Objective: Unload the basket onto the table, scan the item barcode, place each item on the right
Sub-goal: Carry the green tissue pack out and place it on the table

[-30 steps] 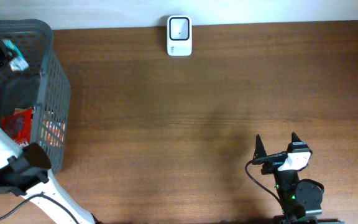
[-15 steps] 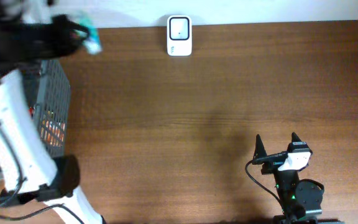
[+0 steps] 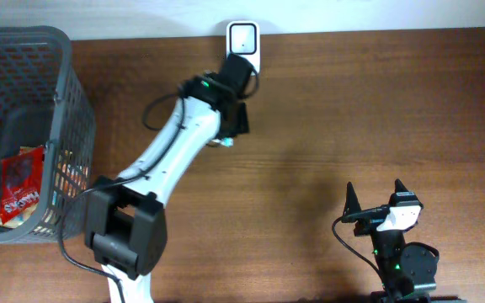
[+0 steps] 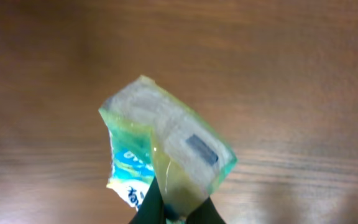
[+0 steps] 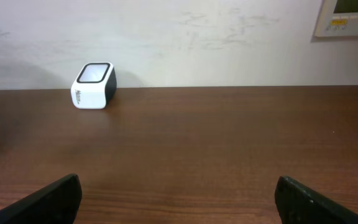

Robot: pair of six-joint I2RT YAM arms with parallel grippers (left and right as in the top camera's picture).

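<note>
The left gripper (image 4: pixel 174 204) is clamped on the bottom edge of the green-and-clear packet (image 4: pixel 166 140). In the left wrist view the packet's long axis rises from bottom centre toward the upper left, with a dark rectangle on its right-hand face. Overhead, it hangs over the table (image 3: pixel 352 109) just below the scanner (image 3: pixel 242 38) at top centre. At lower right, the right gripper (image 3: pixel 373 199) has its jaws wide apart and holds nothing.

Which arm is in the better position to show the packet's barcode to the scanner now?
Left. The left end effector is shut on the packet close to the scanner; the right end effector is open, empty and far from it.
</note>
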